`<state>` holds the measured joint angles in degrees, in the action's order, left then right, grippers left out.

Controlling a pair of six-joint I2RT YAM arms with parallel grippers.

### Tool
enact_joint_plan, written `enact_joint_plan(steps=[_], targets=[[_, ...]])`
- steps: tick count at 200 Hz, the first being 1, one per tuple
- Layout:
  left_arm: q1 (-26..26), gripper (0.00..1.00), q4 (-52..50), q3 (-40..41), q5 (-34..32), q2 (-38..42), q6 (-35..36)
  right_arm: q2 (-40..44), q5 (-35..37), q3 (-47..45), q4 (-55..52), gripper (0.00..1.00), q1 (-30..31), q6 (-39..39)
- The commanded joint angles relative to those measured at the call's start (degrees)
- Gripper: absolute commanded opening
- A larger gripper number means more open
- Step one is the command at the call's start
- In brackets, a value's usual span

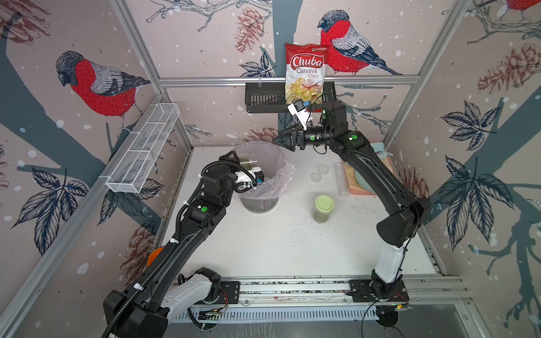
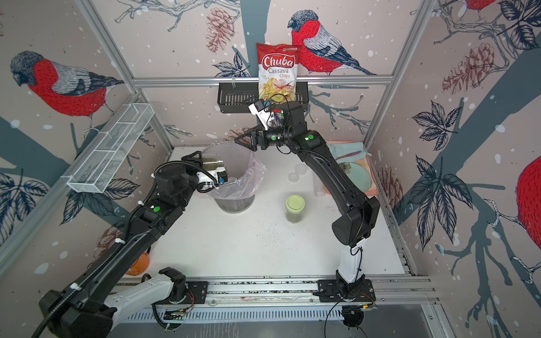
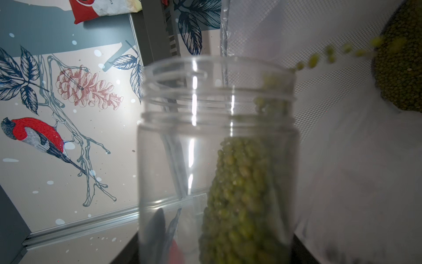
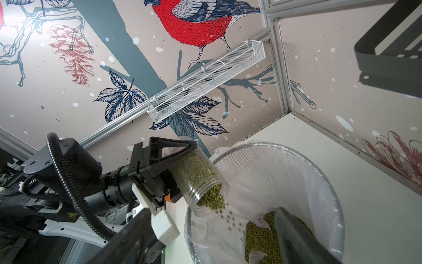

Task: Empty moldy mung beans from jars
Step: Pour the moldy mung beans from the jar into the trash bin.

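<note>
Left gripper [image 4: 182,170]: closed partway round the base end of the short clear jar [image 4: 201,180], firm hold. The jar is lidless, tipped mouth-down over the left side of the clear bin [image 4: 274,146]. Mung beans [image 4: 198,173] fill its lower side and spill from the mouth; loose grains are in mid-air below it. A pile of beans [image 4: 260,237] lies in the bin's pinkish bag liner [image 1: 284,172].

Right gripper [image 1: 278,140]: jaws spread wide, nothing held, hanging over the bin's far rim.

Further out on the white surface [image 1: 263,248]: the green-lidded glass jar [image 1: 323,207] is upright and closed, with beans inside. The tall narrow tube [image 1: 342,178] sits beside a pink tray [image 1: 358,191], with two clear lids [image 1: 322,169] near it.
</note>
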<state>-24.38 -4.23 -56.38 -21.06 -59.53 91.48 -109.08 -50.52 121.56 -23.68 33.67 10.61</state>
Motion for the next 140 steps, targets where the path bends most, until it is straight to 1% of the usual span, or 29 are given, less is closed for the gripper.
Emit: enact_joint_plan(steps=[1,26,37,75,102,140], targets=[[-0.6,0.07,4.2,-0.5,1.9,0.2,1.9,-2.3,-3.7,3.1,-0.3,0.85,0.1,0.0],[-0.5,0.06,4.0,-0.5,0.9,0.4,3.4,-6.5,-4.5,10.4,-4.0,0.85,0.9,0.5],[-0.5,0.06,3.6,-0.4,1.1,0.6,3.4,-7.3,-4.1,11.8,-4.4,0.85,1.1,1.0],[-0.6,0.06,5.1,1.8,0.6,1.7,6.5,-7.2,-3.5,11.3,-4.3,0.85,1.3,1.0],[-0.6,0.06,4.8,0.9,-0.3,2.3,7.3,-7.4,-3.6,11.2,-4.6,0.85,1.3,0.2],[-0.2,0.05,6.2,0.6,-1.2,1.2,7.9,-8.9,-4.2,13.2,-6.6,0.85,1.1,-1.5]])
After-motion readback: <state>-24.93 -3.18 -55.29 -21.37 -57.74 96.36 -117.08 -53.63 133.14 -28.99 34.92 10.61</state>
